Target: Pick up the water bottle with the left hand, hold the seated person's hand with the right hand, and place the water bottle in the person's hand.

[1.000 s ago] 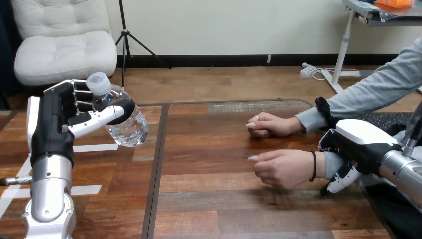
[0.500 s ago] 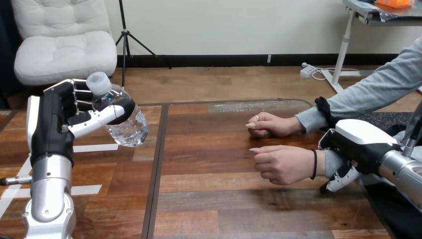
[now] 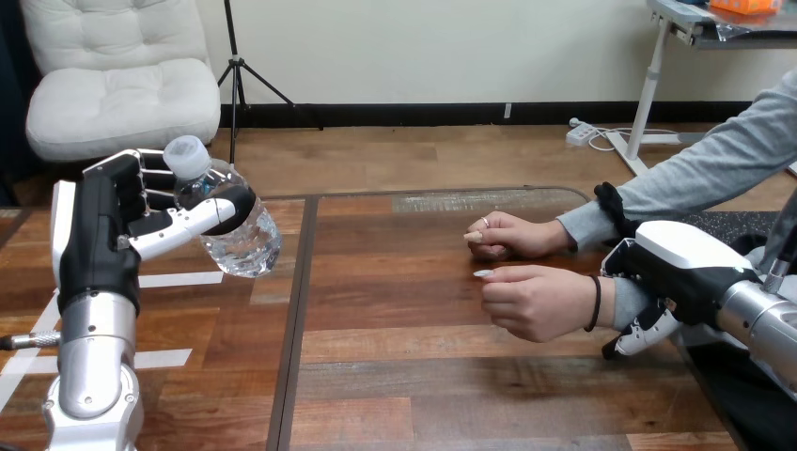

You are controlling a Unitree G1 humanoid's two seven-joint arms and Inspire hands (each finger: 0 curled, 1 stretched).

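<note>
Below, wooden table [image 3: 451, 376]. At left, left hand [image 3: 99, 235] raised, clenched. At right, right hand [image 3: 681, 268], probably wrapped round the person's wrist [image 3: 620, 303]. In the left grip, off the table, tilted water bottle [image 3: 240, 240]: likely light, thin-walled, slippery; squeeze mid-body gently.

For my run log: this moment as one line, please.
left hand: grips water bottle | right hand: at person's nearer wrist | handover: not done

Brown plank table [image 3: 423, 376], a dark seam [image 3: 293, 329] right of the left hand [image 3: 103, 225], white tape [image 3: 183, 279] beside it. Beyond that hand: white cushioned chair [image 3: 117, 85], black tripod [image 3: 240, 70]. White wall [image 3: 423, 47], black baseboard [image 3: 423, 114], wood floor [image 3: 395, 155]. Beyond the right hand [image 3: 681, 268], a white desk [image 3: 651, 89].
</note>
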